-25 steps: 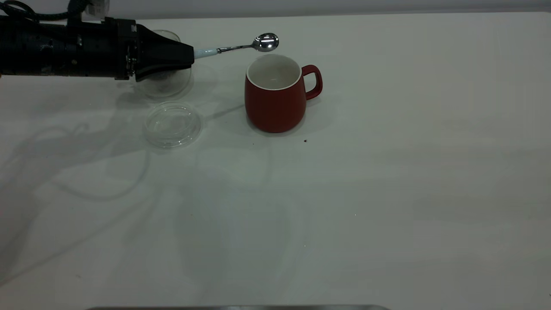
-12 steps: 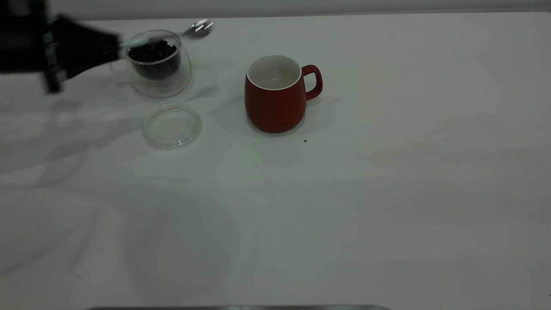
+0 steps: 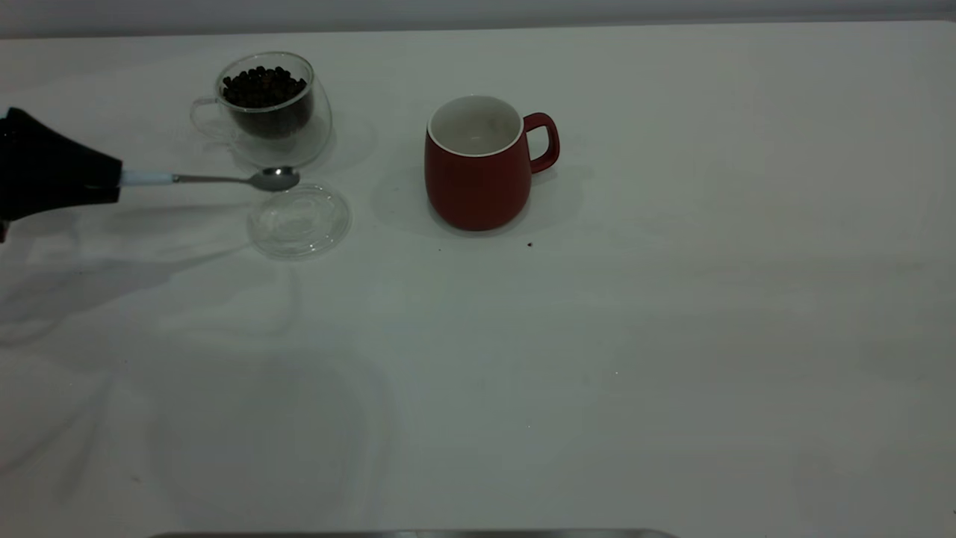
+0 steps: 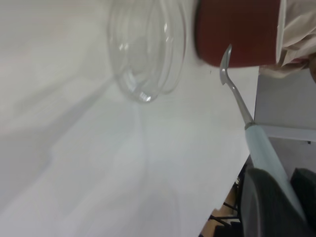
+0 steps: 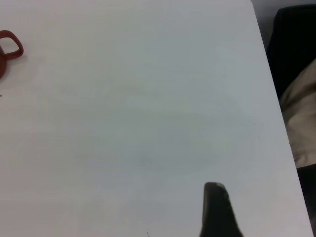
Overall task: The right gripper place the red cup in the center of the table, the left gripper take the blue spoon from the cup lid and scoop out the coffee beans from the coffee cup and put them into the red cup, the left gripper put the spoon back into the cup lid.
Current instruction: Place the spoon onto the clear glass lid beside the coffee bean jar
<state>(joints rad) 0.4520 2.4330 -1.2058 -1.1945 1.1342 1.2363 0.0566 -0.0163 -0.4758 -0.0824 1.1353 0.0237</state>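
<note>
Swinging back toward the left edge of the broad white table [image 3: 672, 359], the left gripper [image 3: 112, 179] is pinched on the pale blue handle of the small metal-bowled blue spoon [image 3: 224, 178]. Earlier the spoon was over the mug; now its bowl looks empty and hangs at the far rim of the round clear glass cup lid [image 3: 300, 222], so I reckon I'm on the put-back step. Next out, mid-table, is the rounded dark red cup [image 3: 478, 168]; I can't see beans inside. Farthest, toward the far-left corner, the clear double-walled coffee cup [image 3: 270, 112] holds dark coffee beans [image 3: 264, 84]. The right gripper [image 5: 216, 207] is parked over bare table; it's open. No readable writing.
</note>
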